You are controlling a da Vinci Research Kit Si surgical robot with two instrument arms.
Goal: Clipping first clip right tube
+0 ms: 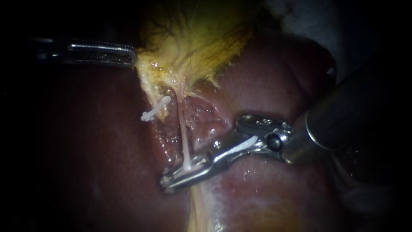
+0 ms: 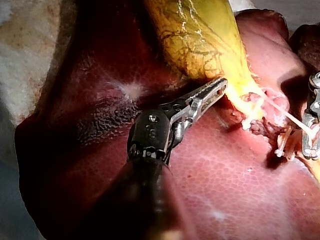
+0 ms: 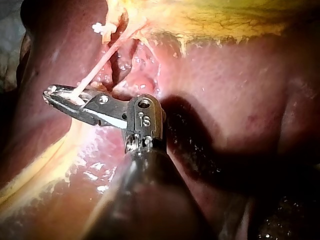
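The right tube [image 1: 182, 129] is seen just left of the centre of the endoscope view as a thin pale strand. It is stretched from the yellow neck of the gallbladder [image 1: 193, 38] down to the lower middle of the frame. At its lower end it is gripped by the right tool [image 1: 169, 180]. The two jaws are closed against it from both sides, and a bit of white is seen between them where the strand passes through. The jaws are pointed toward the lower left, and the shaft behind them is brought in from the right edge of the frame. In the right wrist view the same strand is seen drawn taut from the gallbladder's neck into the jaws near their tips.

Just left of the right tube, a white clip [image 1: 154, 109] is seated across a yellowish tube [image 1: 150, 92], apart from the right tool. Both tubes are laid over the red-brown liver [image 1: 274, 86], which fills the frame on either side. Wet, raw tissue is exposed beside the tubes.

In the upper left of the endoscope view the left tool [image 1: 131, 55] is held level, its tip at the gallbladder's left edge. Its jaws are closed on that edge, and the yellow tissue is drawn to a point toward them. In the left wrist view the right tool is seen off to the right of the left tool, beyond the gallbladder's neck.
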